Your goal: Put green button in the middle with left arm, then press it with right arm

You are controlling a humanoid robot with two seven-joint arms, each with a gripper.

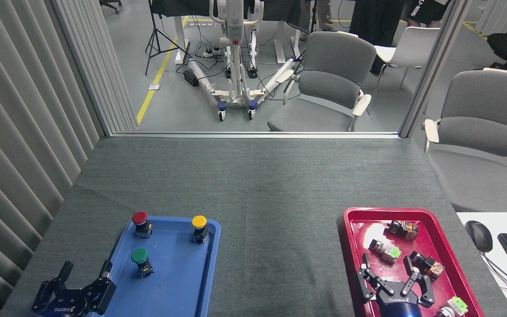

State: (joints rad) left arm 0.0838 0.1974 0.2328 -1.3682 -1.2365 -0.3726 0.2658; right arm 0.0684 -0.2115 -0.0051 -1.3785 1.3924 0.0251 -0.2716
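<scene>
At the near edge, the left gripper (85, 276) hung low with its fingers spread open, empty, just off the near-left corner of the blue tray (178, 281). The right gripper (393, 272) sat over the near part of the red tray (442, 218), fingers likewise splayed and holding nothing, with small switch parts (385, 250) scattered just beyond its tips.

The green button (141, 261) stood upright in the blue tray, just right of and a little beyond the left gripper, not touching it. Farther from that gripper stood the red button (141, 223) and, to the right, the yellow button (200, 228).

The bare cloth in the middle (275, 220) lay between the two grippers. Beyond the table stood grey chairs (328, 83).
</scene>
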